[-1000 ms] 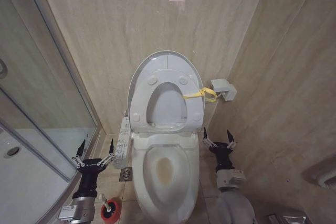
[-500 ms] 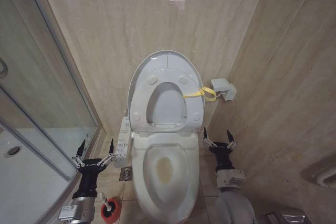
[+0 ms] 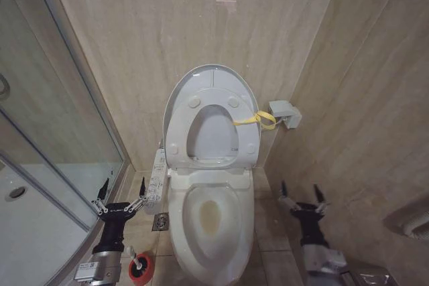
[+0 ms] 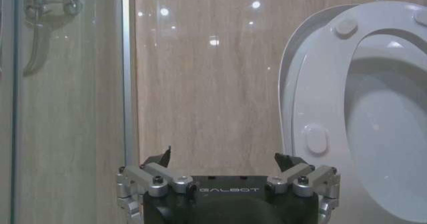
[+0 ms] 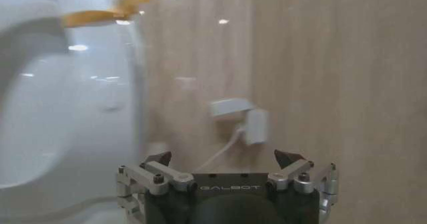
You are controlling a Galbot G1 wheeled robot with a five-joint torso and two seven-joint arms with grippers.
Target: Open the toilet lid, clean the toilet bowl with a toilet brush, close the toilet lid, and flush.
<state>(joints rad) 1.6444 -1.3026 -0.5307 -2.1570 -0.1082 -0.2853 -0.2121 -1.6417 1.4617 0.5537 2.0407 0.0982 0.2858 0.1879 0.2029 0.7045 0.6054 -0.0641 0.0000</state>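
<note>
Glass shower wall (image 3: 47,118) flanks toilet lid (image 3: 213,82), red holder (image 3: 141,269) below.

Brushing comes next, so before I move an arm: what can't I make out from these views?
- Toilet brush: head view, handle top alone clear; bristle head sunk in the red holder.
- Toilet bowl: near rim cut by the bottom edge.
- Toilet lid: mostly covered by the raised seat.
- Right wrist view: seat and strap blurred.

Toilet brush (image 3: 137,264) handle visible; toilet bowl (image 3: 213,232) front cropped.
</note>
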